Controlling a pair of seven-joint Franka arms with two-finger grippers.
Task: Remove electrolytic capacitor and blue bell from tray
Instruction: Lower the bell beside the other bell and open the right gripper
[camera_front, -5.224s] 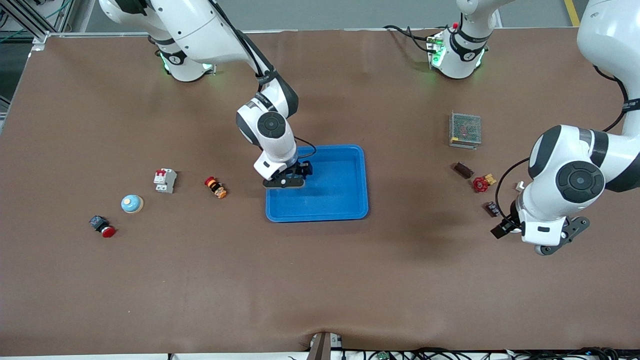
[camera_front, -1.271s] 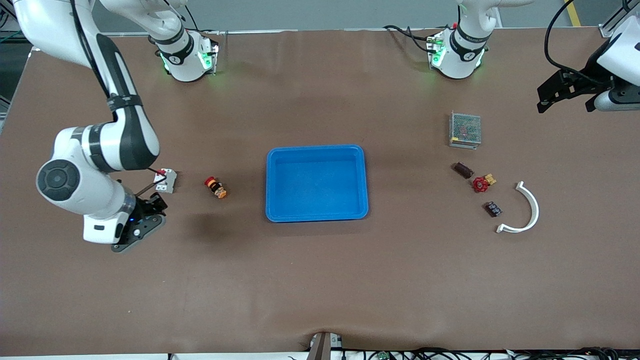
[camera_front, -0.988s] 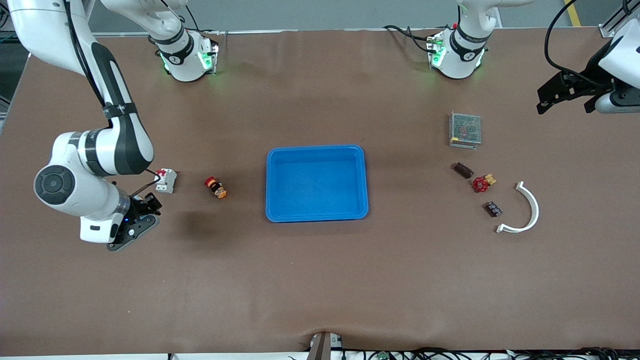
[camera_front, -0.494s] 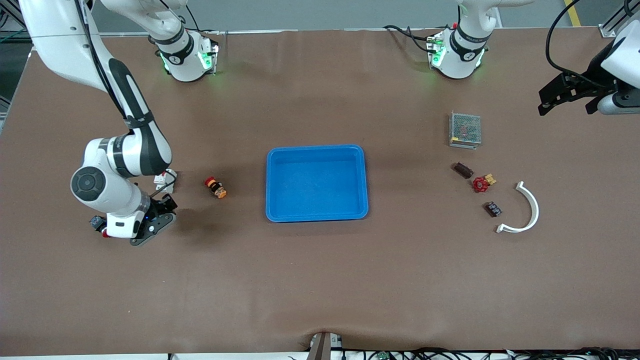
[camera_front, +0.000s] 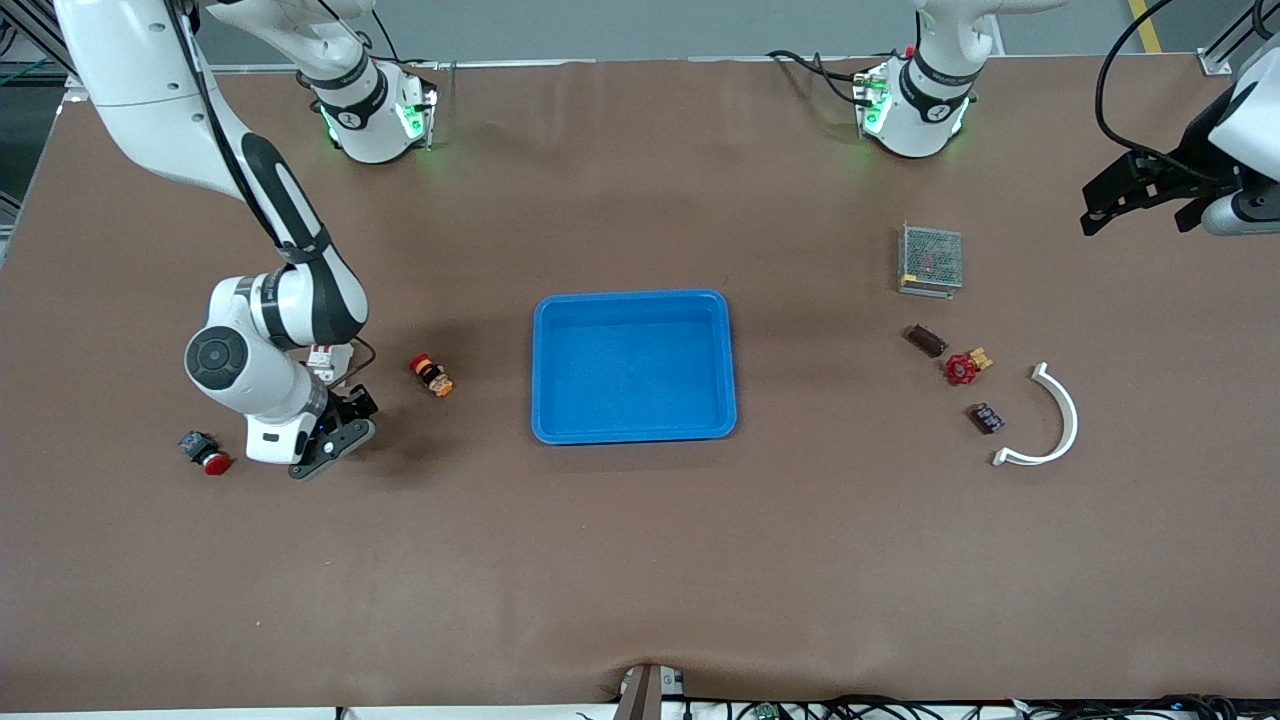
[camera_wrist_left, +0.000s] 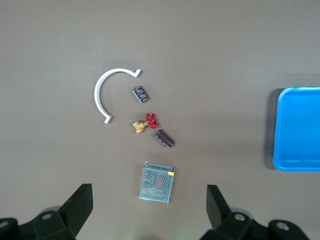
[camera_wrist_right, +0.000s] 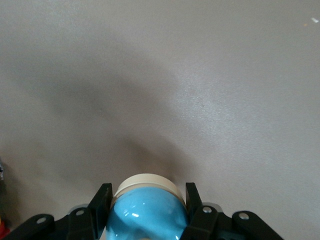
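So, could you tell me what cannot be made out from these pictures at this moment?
- Bell: hidden in the front view by the right arm's wrist; its lower part is cut off by the right wrist view's edge, between the right gripper fingers.
- Left gripper: partly cut off by the front view's edge.
- Markings on the small dark capacitor: too small in both views.

You've got bare table between your right gripper and the blue tray; only the small orange switch sits beside that lane.
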